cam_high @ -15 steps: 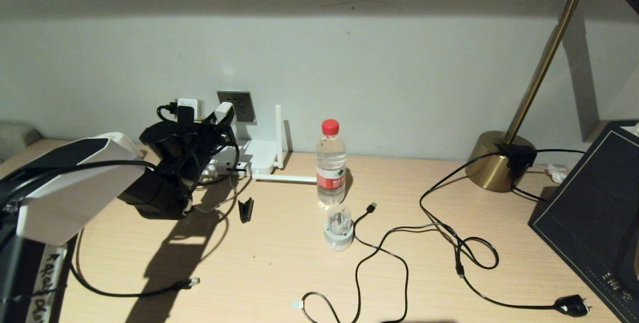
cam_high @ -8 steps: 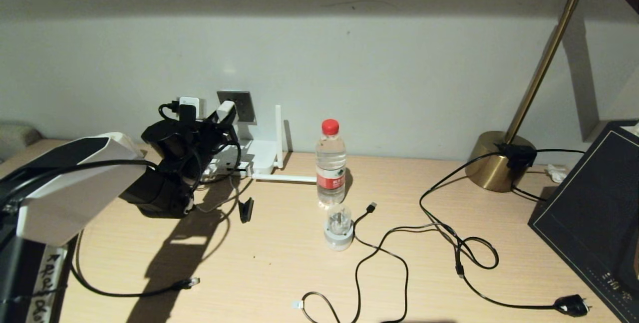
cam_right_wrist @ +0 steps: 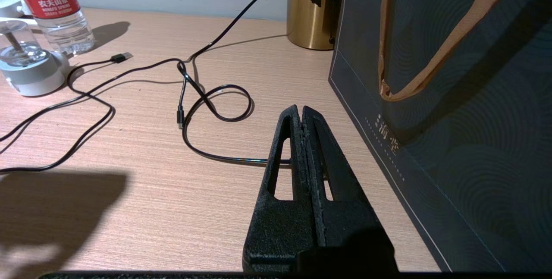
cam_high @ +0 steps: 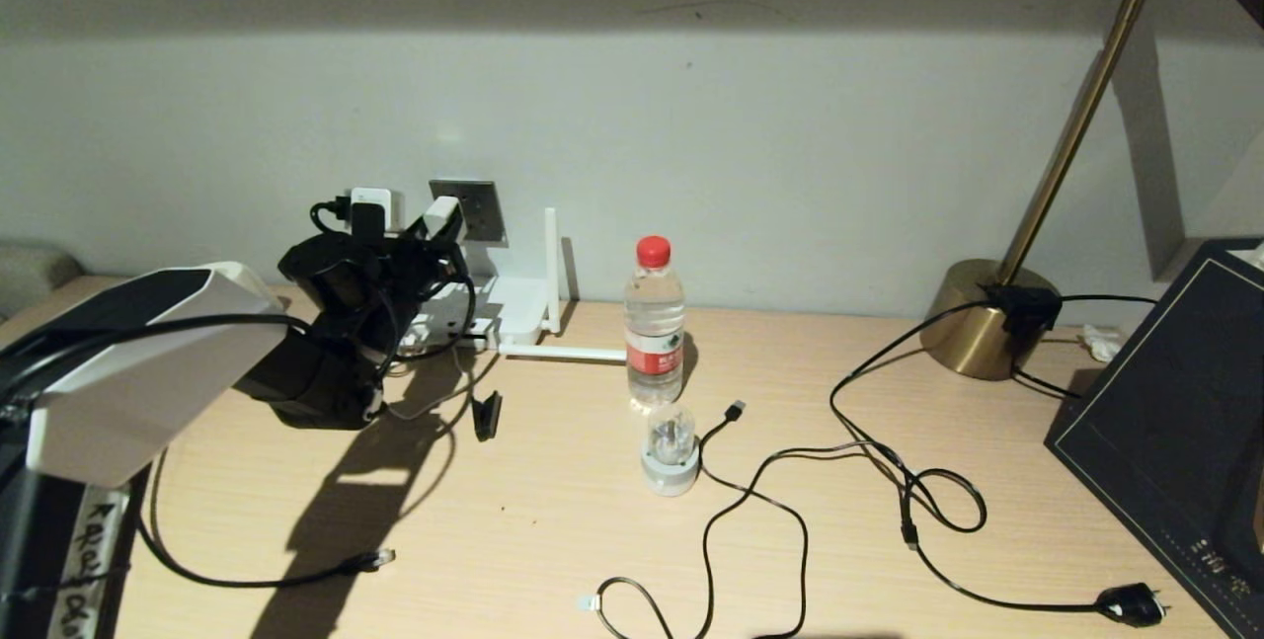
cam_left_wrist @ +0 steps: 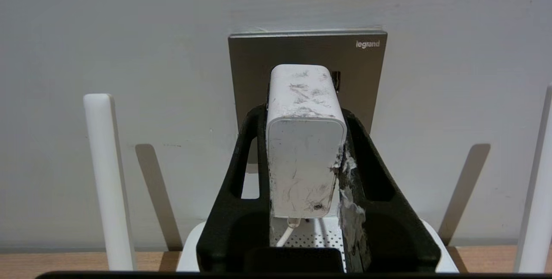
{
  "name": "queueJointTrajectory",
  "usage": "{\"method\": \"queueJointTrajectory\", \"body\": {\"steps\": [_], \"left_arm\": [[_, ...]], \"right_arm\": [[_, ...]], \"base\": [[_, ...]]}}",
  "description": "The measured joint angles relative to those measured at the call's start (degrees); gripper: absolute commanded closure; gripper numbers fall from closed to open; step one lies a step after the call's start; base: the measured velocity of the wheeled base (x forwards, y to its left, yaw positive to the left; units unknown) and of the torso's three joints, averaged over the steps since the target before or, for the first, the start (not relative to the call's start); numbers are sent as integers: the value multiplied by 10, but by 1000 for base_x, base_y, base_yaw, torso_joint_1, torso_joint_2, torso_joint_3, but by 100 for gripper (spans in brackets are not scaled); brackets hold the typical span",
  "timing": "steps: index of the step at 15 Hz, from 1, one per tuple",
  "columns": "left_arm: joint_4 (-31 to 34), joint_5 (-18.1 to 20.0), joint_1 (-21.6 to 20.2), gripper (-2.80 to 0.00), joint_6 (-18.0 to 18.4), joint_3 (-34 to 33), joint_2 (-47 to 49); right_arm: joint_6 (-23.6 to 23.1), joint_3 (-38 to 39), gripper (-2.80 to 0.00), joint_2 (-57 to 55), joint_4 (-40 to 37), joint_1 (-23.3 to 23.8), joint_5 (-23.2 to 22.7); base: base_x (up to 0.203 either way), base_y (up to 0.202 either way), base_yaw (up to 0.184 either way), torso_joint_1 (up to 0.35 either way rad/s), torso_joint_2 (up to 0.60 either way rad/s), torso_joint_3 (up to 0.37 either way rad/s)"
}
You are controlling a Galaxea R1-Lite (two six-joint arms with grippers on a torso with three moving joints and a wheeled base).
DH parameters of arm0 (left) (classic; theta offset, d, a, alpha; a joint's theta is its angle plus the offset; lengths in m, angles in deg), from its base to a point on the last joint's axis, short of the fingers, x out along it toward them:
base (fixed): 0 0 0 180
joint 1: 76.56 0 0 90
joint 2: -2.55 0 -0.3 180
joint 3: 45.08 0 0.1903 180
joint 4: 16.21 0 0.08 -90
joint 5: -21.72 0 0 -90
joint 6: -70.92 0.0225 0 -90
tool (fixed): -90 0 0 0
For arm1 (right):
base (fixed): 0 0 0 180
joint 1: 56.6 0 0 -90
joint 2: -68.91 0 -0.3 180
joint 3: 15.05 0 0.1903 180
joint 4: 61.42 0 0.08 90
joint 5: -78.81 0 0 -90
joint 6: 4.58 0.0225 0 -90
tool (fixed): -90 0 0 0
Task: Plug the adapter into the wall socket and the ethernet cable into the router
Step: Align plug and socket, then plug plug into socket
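Clamping the adapter (cam_left_wrist: 305, 141) by its sides, my left gripper (cam_left_wrist: 304, 132) holds it up at the wall socket (cam_left_wrist: 366, 76), nose at the grey plate, above the router (cam_high: 509, 308); whether the pins have entered I cannot tell. My worry is that they miss the holes and a push skews the adapter in my grip. My right gripper (cam_right_wrist: 303, 117) hangs idle, fingers pressed together and empty, while the ethernet cable (cam_high: 247, 580) lies on the desk (cam_high: 553, 520).
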Motion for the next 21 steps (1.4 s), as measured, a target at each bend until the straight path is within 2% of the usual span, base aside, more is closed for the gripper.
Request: {"method": "queueJointTrajectory", "body": {"steps": [6, 14, 21], "left_arm": [[2, -5, 13, 0, -12, 0, 2], [2, -43, 26, 0, -19, -1, 6], [1, -43, 26, 0, -19, -1, 10]], "right_arm": [[0, 0, 0, 0, 0, 0, 0], [0, 0, 0, 0, 0, 0, 0], [0, 0, 0, 0, 0, 0, 0]], "base": [[0, 0, 0, 0, 0, 0], [0, 0, 0, 0, 0, 0], [0, 0, 0, 0, 0, 0]]}}
